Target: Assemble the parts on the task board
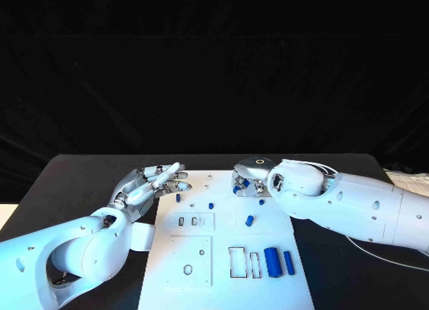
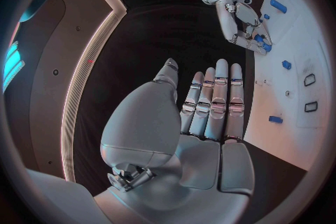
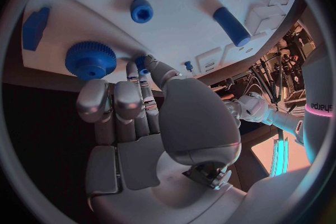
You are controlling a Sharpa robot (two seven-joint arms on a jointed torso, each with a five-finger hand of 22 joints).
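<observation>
The right hand (image 3: 133, 106) pinches a small blue part (image 3: 142, 61) beside the gear (image 3: 91, 59) at the task board's (image 1: 224, 284) far end; a slack pinch could drop it. The left hand (image 1: 151, 183) hovers, released.

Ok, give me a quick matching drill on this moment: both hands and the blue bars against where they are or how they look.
1 left hand
2 right hand
3 blue bars

A lying at the near end of the board
B fingers straight, holding nothing
C fingers curled over the far end of the board

Pairs: 1-B, 2-C, 3-A
</observation>
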